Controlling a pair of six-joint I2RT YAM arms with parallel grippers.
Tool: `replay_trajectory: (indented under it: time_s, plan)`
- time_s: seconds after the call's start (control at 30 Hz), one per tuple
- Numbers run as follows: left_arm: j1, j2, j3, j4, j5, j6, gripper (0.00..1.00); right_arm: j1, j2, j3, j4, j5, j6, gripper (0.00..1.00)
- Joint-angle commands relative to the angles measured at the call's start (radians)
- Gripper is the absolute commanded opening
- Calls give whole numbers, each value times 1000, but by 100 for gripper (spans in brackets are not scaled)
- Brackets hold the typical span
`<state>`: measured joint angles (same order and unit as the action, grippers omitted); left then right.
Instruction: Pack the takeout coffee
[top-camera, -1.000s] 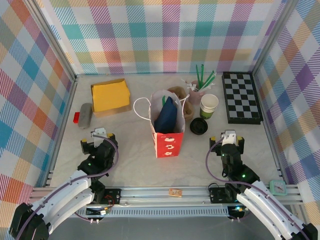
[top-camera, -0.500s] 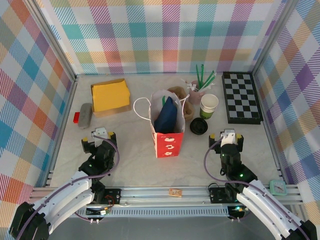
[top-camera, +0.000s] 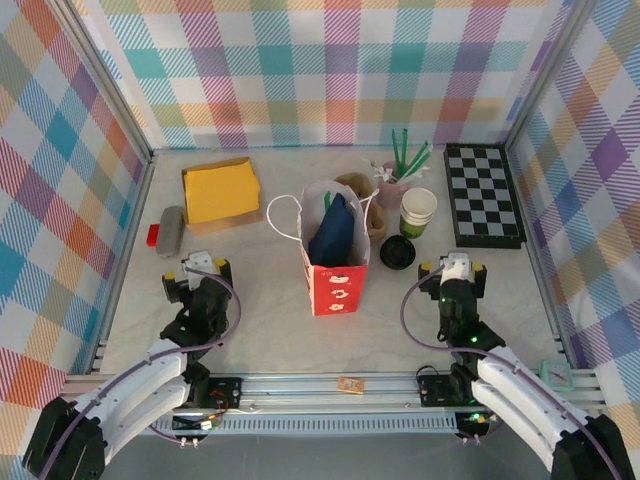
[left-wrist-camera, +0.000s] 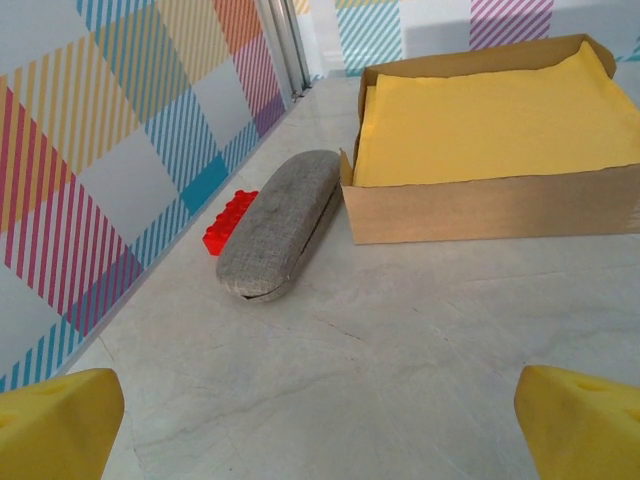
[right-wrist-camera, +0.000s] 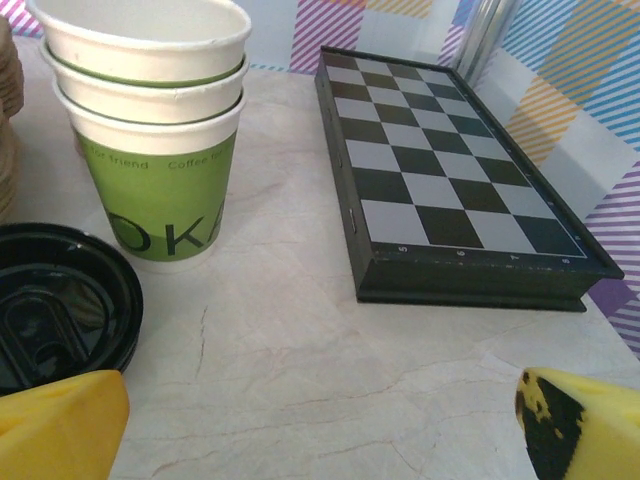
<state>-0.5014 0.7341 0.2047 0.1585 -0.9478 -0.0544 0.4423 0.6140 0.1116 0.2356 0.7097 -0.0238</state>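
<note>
Both spread wide, empty — left hand (top-camera: 197, 268); right hand (top-camera: 452, 264) near loose black lid (top-camera: 397, 252), stacked cups (top-camera: 418, 211) beyond.

three nested cups (right-wrist-camera: 150, 130), one chessboard (right-wrist-camera: 450, 200), one paper bag (top-camera: 335, 275), one box (left-wrist-camera: 500, 150).

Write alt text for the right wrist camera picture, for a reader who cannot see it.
A stack of three lidless green-and-cream paper cups stands on a pale table, with a black plastic lid lying at lower left. A black-and-white chessboard lies to the right, and the yellow fingertips of the open right claw sit in the bottom corners.
</note>
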Motion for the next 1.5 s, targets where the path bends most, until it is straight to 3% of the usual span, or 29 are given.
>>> replay_trajectory:
  time_s: [0.0, 0.67, 1.47]
  plan:
    - [26, 19, -8, 75, 27, 11, 100, -30, 3, -4, 91, -50, -2, 99]
    - [96, 208, 1, 306, 102, 47, 100, -166, 239, 15, 316, -192, -5, 99]
    - [191, 357, -5, 532, 228, 84, 100, -202, 453, 26, 583, -281, -37, 99]
